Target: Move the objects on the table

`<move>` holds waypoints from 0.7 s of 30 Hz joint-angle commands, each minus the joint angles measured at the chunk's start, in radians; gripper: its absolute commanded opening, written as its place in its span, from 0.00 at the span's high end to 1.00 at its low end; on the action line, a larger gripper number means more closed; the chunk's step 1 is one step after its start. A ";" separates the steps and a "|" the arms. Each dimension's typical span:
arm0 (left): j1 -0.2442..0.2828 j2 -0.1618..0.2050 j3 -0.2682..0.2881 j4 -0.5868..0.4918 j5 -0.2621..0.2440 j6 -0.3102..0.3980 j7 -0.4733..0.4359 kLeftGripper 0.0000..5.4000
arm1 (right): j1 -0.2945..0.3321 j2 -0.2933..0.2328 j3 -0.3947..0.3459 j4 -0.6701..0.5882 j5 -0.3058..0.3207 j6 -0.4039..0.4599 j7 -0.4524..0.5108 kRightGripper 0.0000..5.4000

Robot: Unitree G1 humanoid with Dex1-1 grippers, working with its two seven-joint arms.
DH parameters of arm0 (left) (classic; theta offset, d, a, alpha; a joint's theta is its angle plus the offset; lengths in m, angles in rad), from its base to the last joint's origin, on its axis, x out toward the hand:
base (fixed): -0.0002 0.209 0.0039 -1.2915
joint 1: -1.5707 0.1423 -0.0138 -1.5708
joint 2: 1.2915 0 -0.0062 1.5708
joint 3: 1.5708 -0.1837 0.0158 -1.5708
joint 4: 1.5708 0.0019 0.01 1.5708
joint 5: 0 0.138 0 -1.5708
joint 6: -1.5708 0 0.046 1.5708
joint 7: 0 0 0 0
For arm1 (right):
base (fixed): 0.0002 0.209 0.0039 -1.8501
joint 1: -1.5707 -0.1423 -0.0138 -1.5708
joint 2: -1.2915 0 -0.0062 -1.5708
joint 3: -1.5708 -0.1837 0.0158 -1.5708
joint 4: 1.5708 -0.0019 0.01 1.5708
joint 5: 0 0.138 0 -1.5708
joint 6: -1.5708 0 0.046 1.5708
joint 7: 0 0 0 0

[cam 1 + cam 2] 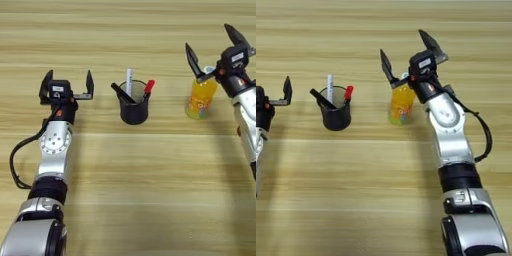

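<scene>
A light wooden counter (128, 190) is filling both views from edge to edge, so no wall, floor or window is showing. Its plank grain is running horizontally, from nine o'clock to three o'clock, with thin darker seams dividing the boards toward twelve o'clock and again toward six o'clock. Soft, even light is falling from above and is casting only faint shadows on the wood. The surface is looking matte and pale yellow-brown, with darker streaks lying along the grain.
</scene>
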 commanded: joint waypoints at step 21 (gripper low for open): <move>-0.046 0.034 0.004 0.065 0.017 -0.038 0.032 0.00 | 0.401 -0.048 -0.171 -0.273 0.190 0.551 -0.080 0.01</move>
